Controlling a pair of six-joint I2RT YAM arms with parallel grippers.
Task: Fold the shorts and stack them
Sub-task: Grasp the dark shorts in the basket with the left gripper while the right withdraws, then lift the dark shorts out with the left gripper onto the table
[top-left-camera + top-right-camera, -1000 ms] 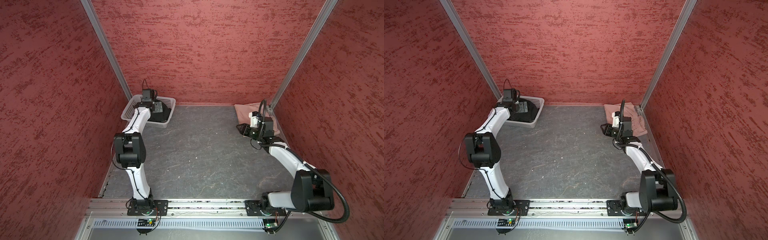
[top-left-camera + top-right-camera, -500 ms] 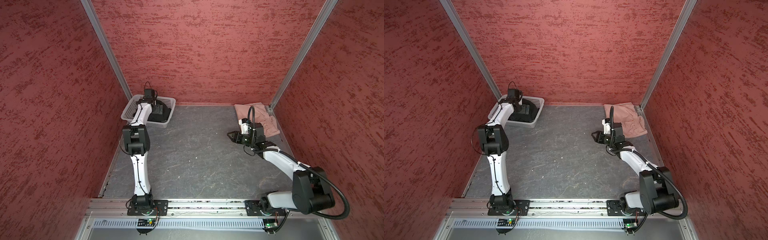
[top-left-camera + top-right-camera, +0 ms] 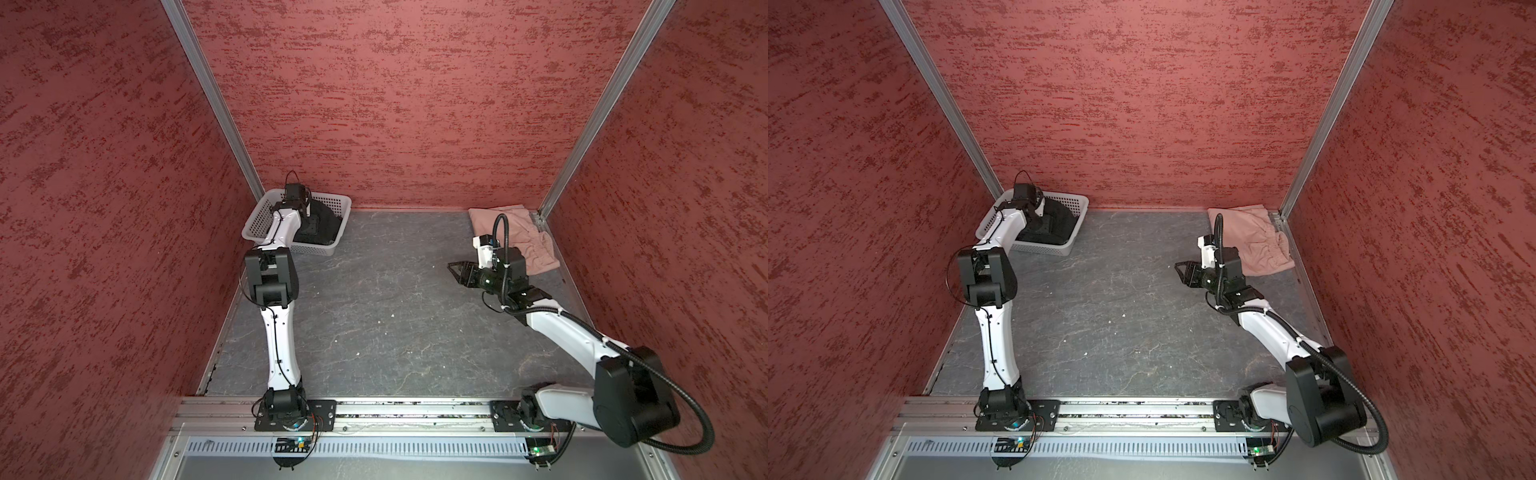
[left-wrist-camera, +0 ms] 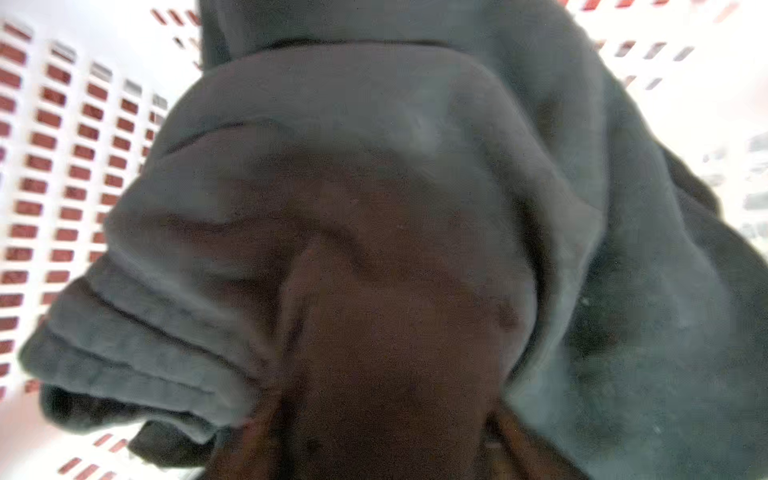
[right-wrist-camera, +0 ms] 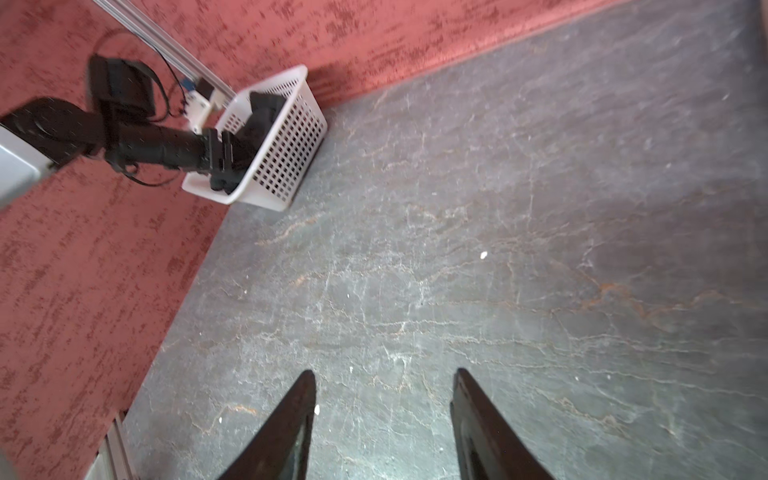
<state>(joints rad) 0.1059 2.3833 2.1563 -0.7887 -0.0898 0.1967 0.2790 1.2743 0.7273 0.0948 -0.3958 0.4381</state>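
Red textured walls [image 3: 104, 187] close in the grey, veined table [image 3: 374, 316] in both top views. At the upper left of the table, against the back corner, sits a white perforated basket [image 3: 258, 216] [image 3: 1044, 248] with the black shorts [image 3: 322, 222] [image 3: 1057, 226] heaped inside it. The left arm [image 3: 278, 332] reaches up the left edge, and its white forearm lies across the basket's near rim and hides part of the heap. The left gripper [image 5: 226, 156] dips into the basket. In the left wrist view the dark fabric [image 4: 374, 166] fills nearly the whole frame and bulges right up to the lens, so I cannot tell how the jaws stand or whether they hold cloth. The middle of the table is bare stone pattern with a few pale specks. To the right of centre the right gripper [image 3: 455, 270] [image 5: 383, 374] hangs over the table, pointing left, with its jaws parted and nothing between them. Just behind it, at the upper right corner, the pink shorts [image 3: 519, 232] [image 3: 1260, 241] lie flat on the table. The right arm's wrist and looping black cable [image 3: 500, 232] cover their near left edge.
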